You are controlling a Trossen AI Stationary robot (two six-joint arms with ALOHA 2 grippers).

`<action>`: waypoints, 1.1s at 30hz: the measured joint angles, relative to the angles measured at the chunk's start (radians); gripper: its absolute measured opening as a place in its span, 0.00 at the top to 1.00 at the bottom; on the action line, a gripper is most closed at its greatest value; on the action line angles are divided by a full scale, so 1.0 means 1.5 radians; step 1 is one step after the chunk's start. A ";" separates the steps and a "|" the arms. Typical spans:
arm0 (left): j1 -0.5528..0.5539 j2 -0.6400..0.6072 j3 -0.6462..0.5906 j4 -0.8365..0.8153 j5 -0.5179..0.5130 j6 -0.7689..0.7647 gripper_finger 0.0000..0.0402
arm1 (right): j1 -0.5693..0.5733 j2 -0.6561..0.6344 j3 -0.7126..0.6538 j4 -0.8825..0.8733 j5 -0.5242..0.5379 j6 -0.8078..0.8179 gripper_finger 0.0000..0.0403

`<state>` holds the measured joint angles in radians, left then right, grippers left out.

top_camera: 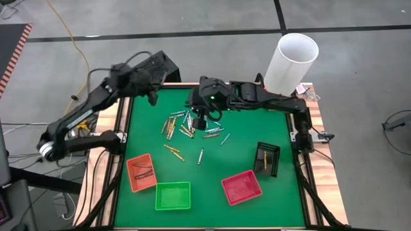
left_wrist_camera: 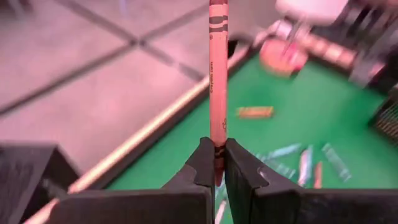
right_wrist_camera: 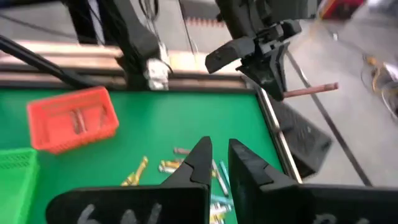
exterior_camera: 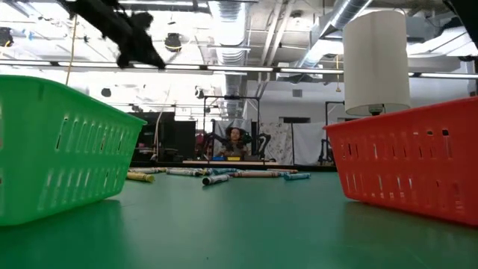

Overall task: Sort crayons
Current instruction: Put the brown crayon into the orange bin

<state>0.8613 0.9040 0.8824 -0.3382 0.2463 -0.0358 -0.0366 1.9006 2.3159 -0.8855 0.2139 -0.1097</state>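
Left gripper (left_wrist_camera: 214,163) lifted at far-left counter (top_camera: 244,154) corner, fingers clamped on a reddish-brown crayon (left_wrist_camera: 217,81). Right gripper (right_wrist_camera: 219,163) over the pile (top_camera: 189,125), fingers narrowly apart, empty. Carry step; next probably drop it in the orange tray (top_camera: 128,183).

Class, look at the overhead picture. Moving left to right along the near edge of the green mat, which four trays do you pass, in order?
Orange tray → green tray → red tray → black tray, which sits a little farther back than the others.
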 joint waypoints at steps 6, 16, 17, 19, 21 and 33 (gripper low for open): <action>-0.047 -0.126 -0.005 0.011 0.007 -0.021 1.00 | 0.007 -0.033 -0.094 0.174 -0.059 -0.032 0.89; -0.141 -0.255 -0.005 0.010 -0.024 -0.055 1.00 | -0.015 -0.041 -0.278 0.536 -0.150 -0.036 0.89; -0.148 -0.263 -0.005 0.010 -0.028 -0.056 1.00 | -0.016 -0.041 -0.292 0.574 -0.153 -0.034 0.89; -0.160 -0.277 -0.005 0.011 -0.035 -0.056 1.00 | -0.017 -0.041 -0.309 0.630 -0.161 -0.035 0.89; -0.170 -0.285 -0.005 0.011 -0.039 -0.057 1.00 | -0.020 -0.034 -0.316 0.672 -0.162 -0.038 0.87; -0.233 -0.286 -0.102 0.153 -0.052 -0.084 1.00 | -0.028 0.001 -0.317 0.771 -0.129 -0.049 0.58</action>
<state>0.5120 0.4751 0.7291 -0.1093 0.1688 -0.1617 -0.0782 1.9026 1.8408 0.2706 0.0197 -0.1838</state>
